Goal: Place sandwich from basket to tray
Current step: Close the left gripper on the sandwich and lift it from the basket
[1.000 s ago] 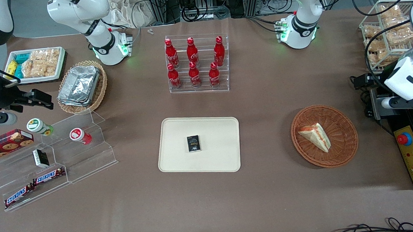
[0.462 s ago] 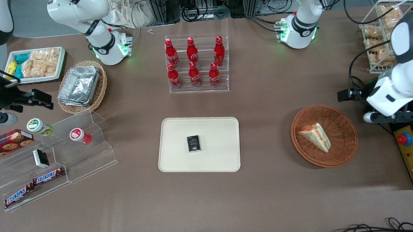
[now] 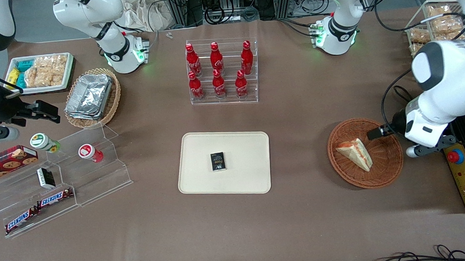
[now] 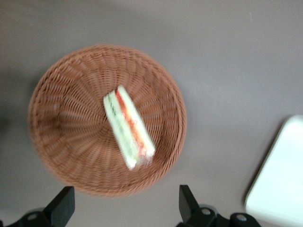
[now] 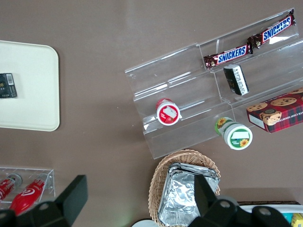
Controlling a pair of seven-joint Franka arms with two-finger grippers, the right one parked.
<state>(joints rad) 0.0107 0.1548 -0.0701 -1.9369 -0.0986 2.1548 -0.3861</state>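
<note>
1. The sandwich (image 3: 355,152) lies in the round wicker basket (image 3: 386,176), toward the working arm's end of the table (image 3: 309,222).
2. The cream tray (image 3: 243,181) holds only a small dark box (image 3: 218,161).
3. The tool (image 4: 127,208) hovers above the basket, fingers (image 4: 61,205) spread wide, holding nothing.

The tray (image 3: 203,179) lies in the middle of the frame on the table (image 3: 301,222), and a small box (image 3: 218,162) rests on it. A rack of bottles (image 3: 222,71) stands in the upper middle, farther from the camera than the tray. At mid-height toward the working arm's end sits the basket (image 3: 382,174), well apart from the tray, with the sandwich (image 3: 355,154) lying in it. The pincer (image 4: 125,210) hovers above the basket's rim. Toward the parked arm's end stands a stepped shelf (image 3: 100,181) carrying chocolate bars (image 3: 55,198).
</note>
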